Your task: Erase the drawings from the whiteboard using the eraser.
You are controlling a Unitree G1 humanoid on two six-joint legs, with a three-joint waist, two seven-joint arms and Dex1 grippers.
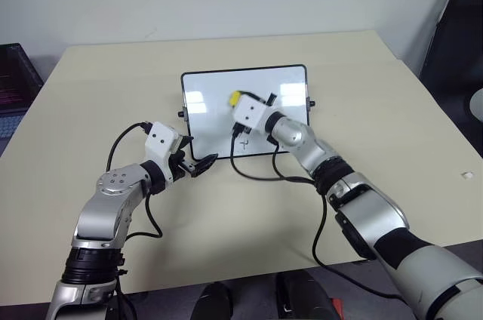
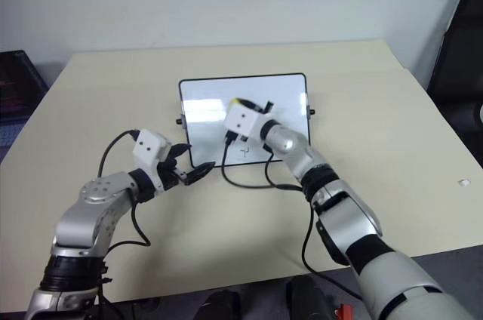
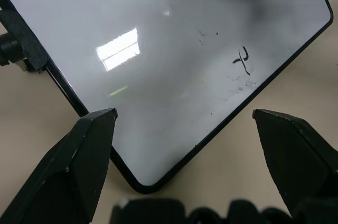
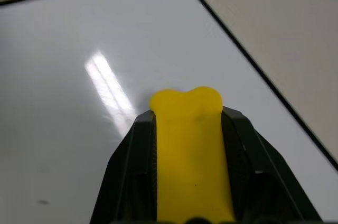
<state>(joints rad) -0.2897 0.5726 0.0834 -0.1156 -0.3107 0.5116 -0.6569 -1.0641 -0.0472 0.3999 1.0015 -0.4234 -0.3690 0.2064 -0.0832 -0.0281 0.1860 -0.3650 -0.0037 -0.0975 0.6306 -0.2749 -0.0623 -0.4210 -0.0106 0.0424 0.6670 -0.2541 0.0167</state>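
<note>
Now I'm gripping the eraser (image 4: pixel 189 145) in the right gripper (image 1: pixel 238 101) over the whiteboard (image 1: pixel 207 93) on the table (image 1: pixel 377 93). One drawing (image 3: pixel 242 60) is showing near its front edge. Left gripper (image 3: pixel 185 123) is gaping beside that corner.

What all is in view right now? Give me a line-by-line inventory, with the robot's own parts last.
Whiteboard: one, glossy white with a thin black frame, lying mid-table.
Drawings: one small black hook-like stroke plus faint specks, near the board's near edge.
Eraser: one, yellow, clamped between the right gripper's fingers over the board.
Table: one, beige, under everything.
Small white scrap: one, on the table near its right edge.
Dark object: one, beyond the table's left edge; can't tell what it is.
Left gripper: black fingers open, at the board's near left corner.
Right gripper: shut on the eraser.
</note>
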